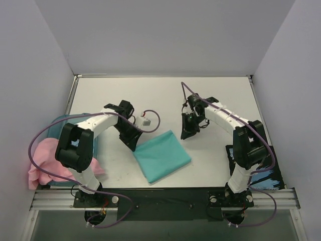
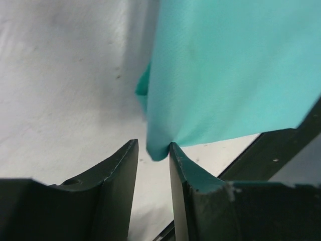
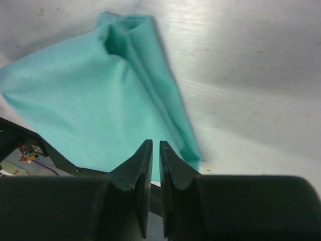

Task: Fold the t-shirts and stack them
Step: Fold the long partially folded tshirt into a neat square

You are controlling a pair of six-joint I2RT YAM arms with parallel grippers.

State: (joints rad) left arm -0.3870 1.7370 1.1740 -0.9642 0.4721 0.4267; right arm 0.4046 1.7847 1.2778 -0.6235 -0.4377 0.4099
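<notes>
White counter carries the folded teal t-shirt (image 1: pixel 163 155) near its front centre. It looks soft, light and limp, probably best pinched at a corner. The left gripper (image 2: pixel 153 146) has its jaws partly apart at one corner. Farther back, the right gripper (image 3: pixel 155 146) has its jaws narrow and empty.

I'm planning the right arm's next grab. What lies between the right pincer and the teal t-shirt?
Only a short strip of bare white table, seen in the top view, separates the right pincer from the teal t-shirt.
</notes>
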